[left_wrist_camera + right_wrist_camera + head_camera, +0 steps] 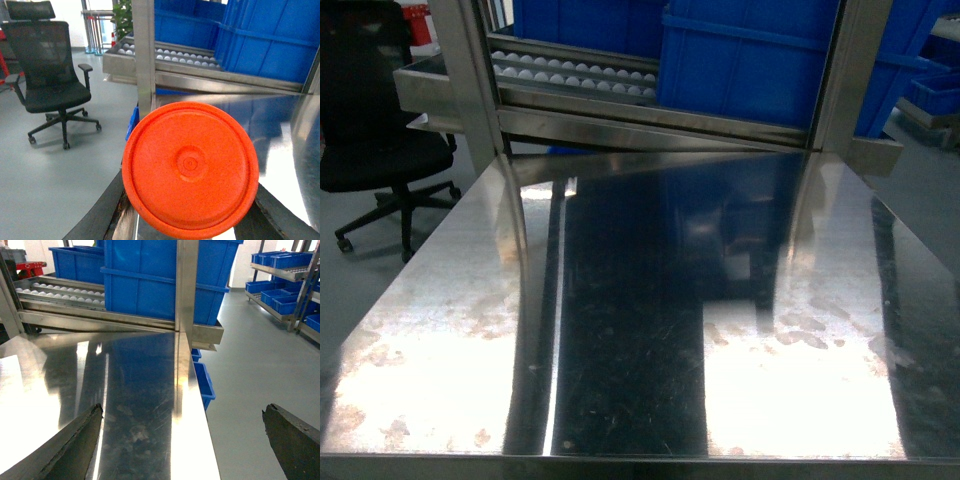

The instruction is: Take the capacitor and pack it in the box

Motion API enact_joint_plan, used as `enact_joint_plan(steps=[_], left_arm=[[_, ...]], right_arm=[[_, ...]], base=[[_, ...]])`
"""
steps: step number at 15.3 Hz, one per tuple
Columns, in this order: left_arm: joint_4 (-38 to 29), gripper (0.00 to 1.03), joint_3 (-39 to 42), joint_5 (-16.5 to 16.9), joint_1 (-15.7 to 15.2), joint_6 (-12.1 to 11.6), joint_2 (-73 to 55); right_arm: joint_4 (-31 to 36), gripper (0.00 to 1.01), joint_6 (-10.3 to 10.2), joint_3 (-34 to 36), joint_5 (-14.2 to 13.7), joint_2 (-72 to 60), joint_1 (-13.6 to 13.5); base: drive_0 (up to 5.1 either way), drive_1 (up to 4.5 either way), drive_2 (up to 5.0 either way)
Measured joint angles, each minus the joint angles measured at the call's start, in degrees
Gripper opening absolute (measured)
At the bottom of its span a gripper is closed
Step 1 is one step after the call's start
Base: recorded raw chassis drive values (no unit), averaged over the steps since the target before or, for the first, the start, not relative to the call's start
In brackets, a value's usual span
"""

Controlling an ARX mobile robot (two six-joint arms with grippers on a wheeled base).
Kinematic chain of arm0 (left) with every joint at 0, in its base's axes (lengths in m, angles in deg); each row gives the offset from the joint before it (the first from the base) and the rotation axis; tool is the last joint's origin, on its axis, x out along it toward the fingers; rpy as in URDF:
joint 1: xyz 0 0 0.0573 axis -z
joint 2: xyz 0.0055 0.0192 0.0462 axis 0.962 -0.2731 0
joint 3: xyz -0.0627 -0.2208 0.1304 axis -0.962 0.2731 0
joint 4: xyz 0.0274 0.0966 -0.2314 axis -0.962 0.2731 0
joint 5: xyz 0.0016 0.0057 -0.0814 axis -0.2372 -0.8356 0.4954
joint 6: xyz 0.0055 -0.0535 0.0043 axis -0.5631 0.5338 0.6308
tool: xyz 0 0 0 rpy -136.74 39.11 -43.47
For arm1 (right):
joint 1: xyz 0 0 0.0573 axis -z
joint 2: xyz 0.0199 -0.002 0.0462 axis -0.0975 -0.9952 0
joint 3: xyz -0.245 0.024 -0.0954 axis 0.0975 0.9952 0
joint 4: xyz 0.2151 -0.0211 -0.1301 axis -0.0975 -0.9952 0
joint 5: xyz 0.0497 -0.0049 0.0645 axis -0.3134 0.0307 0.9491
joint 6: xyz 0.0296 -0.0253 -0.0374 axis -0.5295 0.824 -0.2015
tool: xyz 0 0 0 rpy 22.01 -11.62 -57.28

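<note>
Shiny stainless-steel table (640,330), scuffed and blotchy, strong glare patches at the near left and near right, dark reflection band down the middle. No arms show in the head view.

Behind the table's far edge: steel frame posts (470,70) and a sloped roller rack with rows of white rollers (570,75). Large blue plastic crates (750,60) sit on the rack, right of the rollers. Black mesh office chair on castors (380,130) stands on the grey floor (380,270) to the left, well apart from the table. Right wrist view: more blue plastic bins on a metal shelf (285,265) across the aisle, and small blue bins (202,380) below the table's right edge.

Left gripper (190,220): dark fingers (100,215) clamped on a round orange capacitor (190,167), flat face to the camera, held over the table's left edge near a frame post.

Right gripper (180,440): dark fingers (75,440) spread wide apart, nothing between them, over the table's right edge.

The pale pink box shows in none of the three views.
</note>
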Motion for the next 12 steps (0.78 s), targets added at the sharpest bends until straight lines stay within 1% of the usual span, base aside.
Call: enact_joint_plan(steps=[12], left_arm=[[-0.3,0.42,0.0,0.0,0.0,0.0,0.0]], right_arm=[[0.0,0.98,0.0,0.0,0.0,0.0,0.0]], base=[[0.0,0.00,0.0]])
